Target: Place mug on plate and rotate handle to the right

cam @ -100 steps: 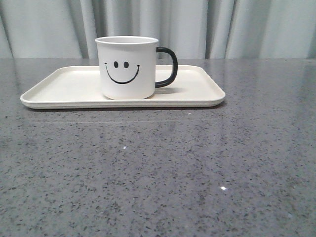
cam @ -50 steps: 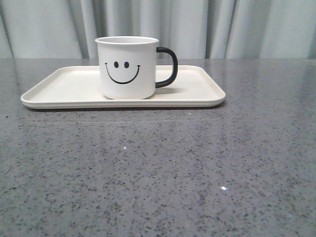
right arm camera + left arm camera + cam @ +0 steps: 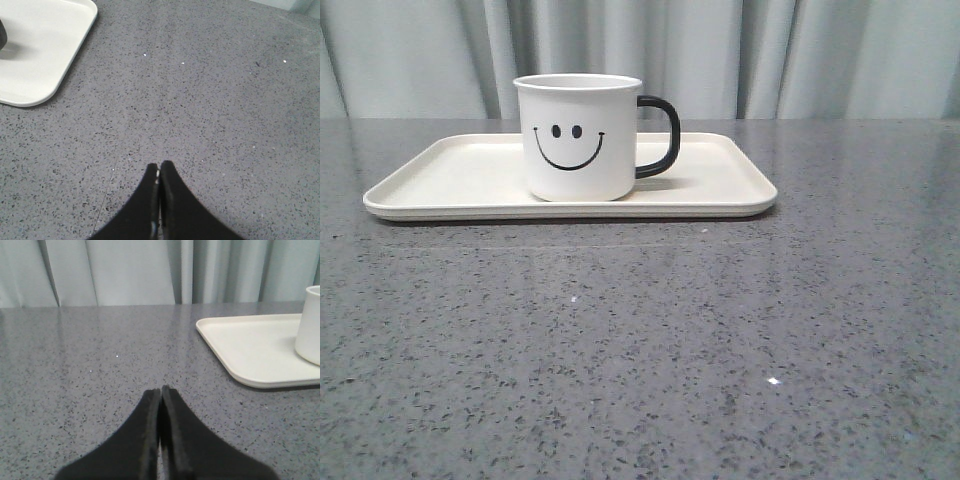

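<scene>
Front view: low, near-level camera facing forward across the table (image 3: 640, 350), with the plate (image 3: 460, 175) and mug (image 3: 578, 140) at mid-distance before a curtain (image 3: 770, 55). Left wrist view: low, close to the table surface, facing the curtain; the plate's left end and part of the mug's side enter at one edge. Right wrist view: higher, tilted steeply down at the table; only the plate's right corner and a bit of the mug's black handle appear. All three views share the plate.
</scene>
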Tool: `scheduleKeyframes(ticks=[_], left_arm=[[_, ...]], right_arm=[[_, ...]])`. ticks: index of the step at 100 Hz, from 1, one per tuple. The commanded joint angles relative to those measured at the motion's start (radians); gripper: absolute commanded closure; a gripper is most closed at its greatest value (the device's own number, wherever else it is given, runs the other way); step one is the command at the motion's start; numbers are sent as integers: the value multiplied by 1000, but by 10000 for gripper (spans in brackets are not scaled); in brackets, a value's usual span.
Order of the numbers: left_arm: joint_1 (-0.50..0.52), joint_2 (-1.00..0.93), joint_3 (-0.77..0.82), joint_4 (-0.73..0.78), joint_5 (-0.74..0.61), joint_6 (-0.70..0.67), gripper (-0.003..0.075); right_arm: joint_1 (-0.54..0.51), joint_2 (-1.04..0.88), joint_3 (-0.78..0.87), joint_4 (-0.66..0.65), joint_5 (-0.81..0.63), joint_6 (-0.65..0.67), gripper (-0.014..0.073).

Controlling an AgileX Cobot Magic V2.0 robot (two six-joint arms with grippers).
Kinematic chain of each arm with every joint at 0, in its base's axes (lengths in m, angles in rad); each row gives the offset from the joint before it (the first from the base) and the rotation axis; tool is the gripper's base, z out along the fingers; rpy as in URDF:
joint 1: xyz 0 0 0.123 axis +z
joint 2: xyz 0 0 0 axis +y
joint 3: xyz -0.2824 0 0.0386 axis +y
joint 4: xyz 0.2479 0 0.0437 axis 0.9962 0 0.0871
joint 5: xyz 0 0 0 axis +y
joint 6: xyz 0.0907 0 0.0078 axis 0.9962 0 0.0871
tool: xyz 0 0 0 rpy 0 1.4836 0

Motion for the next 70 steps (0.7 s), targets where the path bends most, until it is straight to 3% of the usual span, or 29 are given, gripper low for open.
scheduleKeyframes(ticks=[1,19,70], left_arm=[[-4,-57,7,19,-27,-10,740],[-4,-166,7,21,42,-10,740],[-4,-163,7,25,81,-10,740]], right_arm=[[-8,-6,-26,-29,-70,1,659],[-8,-6,-26,-29,-70,1,659],[-8,-6,-26,-29,-65,1,659]])
